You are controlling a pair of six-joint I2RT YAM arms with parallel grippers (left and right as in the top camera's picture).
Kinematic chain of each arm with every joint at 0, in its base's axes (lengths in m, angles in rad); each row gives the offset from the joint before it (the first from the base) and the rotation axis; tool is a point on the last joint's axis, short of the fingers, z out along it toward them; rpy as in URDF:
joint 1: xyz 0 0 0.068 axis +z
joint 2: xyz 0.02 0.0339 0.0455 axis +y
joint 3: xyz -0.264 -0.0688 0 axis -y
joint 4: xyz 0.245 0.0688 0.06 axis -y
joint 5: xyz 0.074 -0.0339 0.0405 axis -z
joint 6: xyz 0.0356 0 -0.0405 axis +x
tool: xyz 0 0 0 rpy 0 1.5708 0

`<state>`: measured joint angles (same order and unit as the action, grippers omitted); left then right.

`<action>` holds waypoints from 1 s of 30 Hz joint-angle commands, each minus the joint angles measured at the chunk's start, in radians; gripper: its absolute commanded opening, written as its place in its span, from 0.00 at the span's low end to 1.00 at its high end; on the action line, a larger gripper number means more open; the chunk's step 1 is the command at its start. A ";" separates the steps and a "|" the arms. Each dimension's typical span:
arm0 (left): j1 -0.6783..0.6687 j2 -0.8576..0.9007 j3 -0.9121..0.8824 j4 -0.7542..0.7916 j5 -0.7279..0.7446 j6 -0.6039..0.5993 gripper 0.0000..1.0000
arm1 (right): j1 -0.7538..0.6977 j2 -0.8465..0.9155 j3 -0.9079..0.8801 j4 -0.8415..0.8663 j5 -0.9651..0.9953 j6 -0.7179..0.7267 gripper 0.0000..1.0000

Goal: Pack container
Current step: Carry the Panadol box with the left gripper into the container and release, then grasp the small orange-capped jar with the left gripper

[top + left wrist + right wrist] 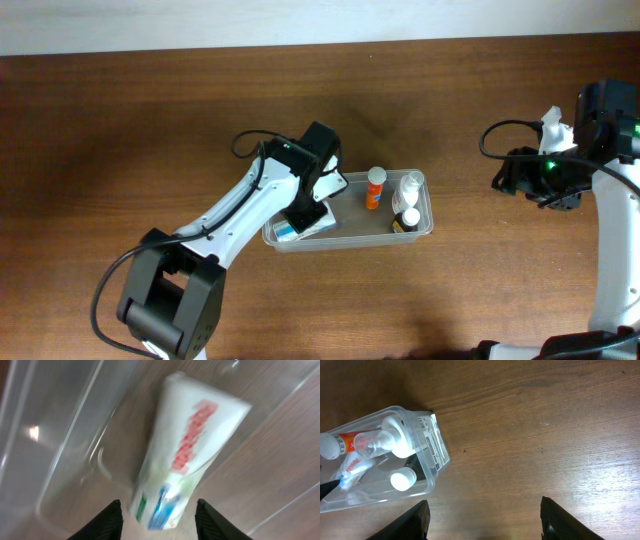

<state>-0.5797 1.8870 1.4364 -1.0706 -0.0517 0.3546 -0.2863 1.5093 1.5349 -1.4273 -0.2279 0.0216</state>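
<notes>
Black fingers [112,522] of the left claw [159,504] stand spread, with a thin gap on each side of the box [195,435], whose lower end lies between them. The view is blurred, but the claw looks open, not gripping. White with red and blue print, the box lies flat on the floor of the container [60,445], at its left end. Overhead, the container sits near the middle of the brown surface [150,120], long side across. Its right half holds three standing bottles: an orange bottle [375,190] with a white cap, a white bottle [409,188] with a clear top, and a small dark bottle [407,220] with a white cap, nearest the front wall. The white and dark ones are just beside the right end wall, which bears a printed label [434,442]. The right claw [485,520] hangs open, fingers wide apart, over bare surface well to the right of the container.
</notes>
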 commanded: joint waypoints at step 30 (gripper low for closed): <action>0.674 -0.311 -0.360 0.047 0.084 -0.541 0.99 | 0.006 -0.002 -0.006 0.003 -0.013 -0.014 0.63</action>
<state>0.0914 1.5238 1.1389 -1.0546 -0.0032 -0.1741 -0.2863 1.5097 1.5341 -1.4273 -0.2283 0.0181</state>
